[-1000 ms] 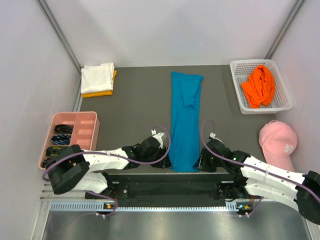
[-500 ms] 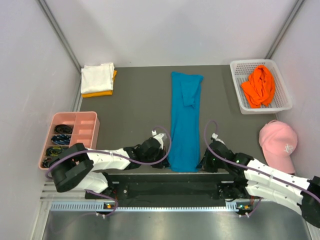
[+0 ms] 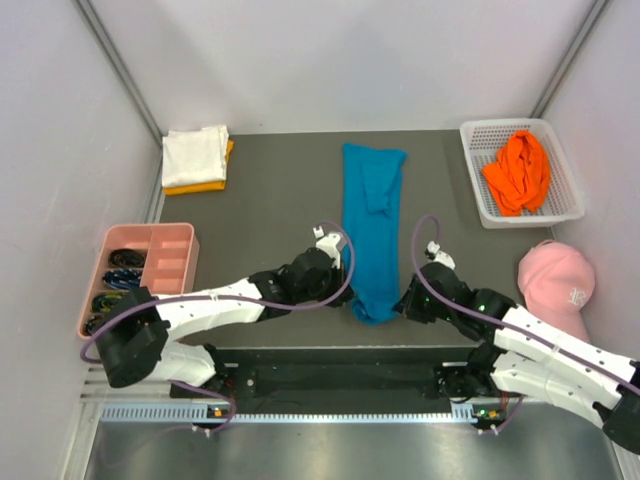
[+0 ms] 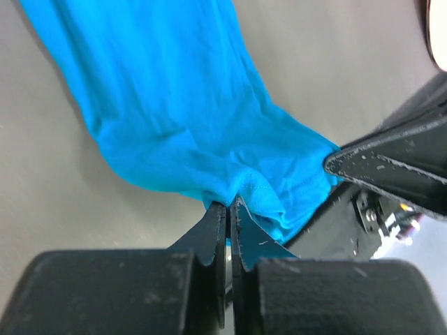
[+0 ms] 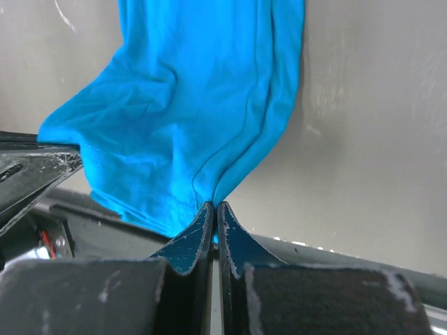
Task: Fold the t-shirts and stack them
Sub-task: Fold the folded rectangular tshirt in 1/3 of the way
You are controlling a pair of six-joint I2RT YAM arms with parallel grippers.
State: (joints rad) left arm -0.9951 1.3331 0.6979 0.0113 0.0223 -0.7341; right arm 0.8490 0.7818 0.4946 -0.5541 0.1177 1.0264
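Note:
A teal-blue t-shirt [image 3: 371, 220] lies as a long narrow strip down the middle of the table. Its near end is lifted and bunched between both grippers. My left gripper [image 3: 344, 288] is shut on the near left corner [image 4: 237, 188]. My right gripper [image 3: 403, 302] is shut on the near right corner [image 5: 230, 178]. A folded white t-shirt [image 3: 194, 153] rests on a yellow-orange one [image 3: 200, 186] at the far left. A bright orange t-shirt [image 3: 518, 170] lies crumpled in a white basket [image 3: 478, 205] at the far right.
A pink baseball cap [image 3: 556, 280] sits at the right edge. A pink divided tray [image 3: 170, 262] holding dark items stands at the left edge. The table's near edge runs just to the near side of both grippers.
Both grippers have closed on the shirt's near corners and moved away from the near edge, lifting and bunching that end.

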